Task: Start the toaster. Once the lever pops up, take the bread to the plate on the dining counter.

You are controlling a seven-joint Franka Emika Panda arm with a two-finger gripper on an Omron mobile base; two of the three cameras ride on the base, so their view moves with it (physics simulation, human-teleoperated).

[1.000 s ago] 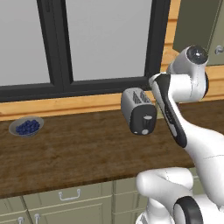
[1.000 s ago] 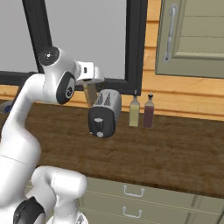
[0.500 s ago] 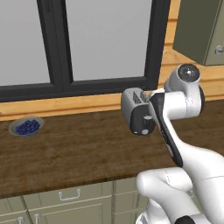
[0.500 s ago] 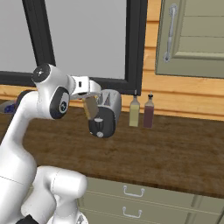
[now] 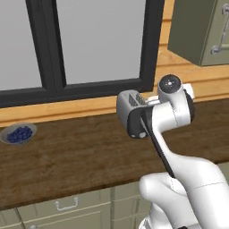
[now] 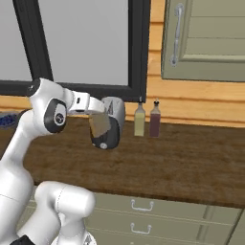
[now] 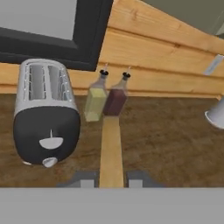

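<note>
Bottles (image 7: 105, 99) stand just beside toaster (image 7: 46, 113), beyond held bread (image 7: 110, 151).

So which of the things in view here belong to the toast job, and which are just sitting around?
Part of the job:
- toaster, slots empty
- bread, held edge-on between the fingers
- dark wood counter the toaster stands on

Just lying about:
- bowl of blueberries
- yellow bottle
- dark red bottle
- wall cabinet
</note>
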